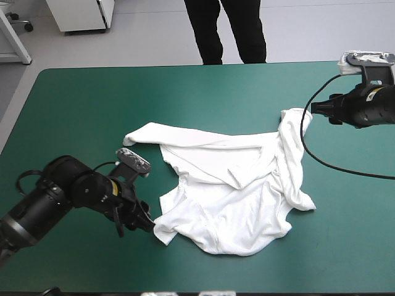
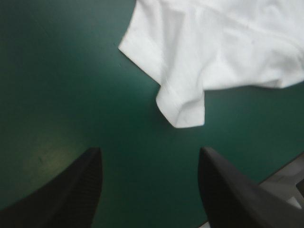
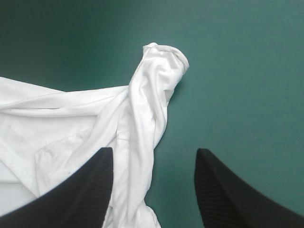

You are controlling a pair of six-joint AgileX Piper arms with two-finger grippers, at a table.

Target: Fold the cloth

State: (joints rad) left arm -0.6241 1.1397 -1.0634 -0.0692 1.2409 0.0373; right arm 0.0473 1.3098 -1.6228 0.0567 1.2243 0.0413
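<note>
The white T-shirt [image 1: 231,185] lies rumpled and partly spread across the middle of the teal-green table, one part stretched toward the left and a bunched end toward the right. My left gripper [image 1: 150,226] is open just beside the shirt's near left corner [image 2: 183,111], which lies a little ahead of the fingers [image 2: 80,185]. My right gripper [image 1: 313,109] is open beside the bunched far right end [image 3: 164,59], which lies ahead of it. Neither gripper holds any cloth.
Bare teal-green cover [image 1: 92,105] surrounds the shirt on every side. The table's near edge [image 1: 247,291] lies close beyond the shirt's lower hem.
</note>
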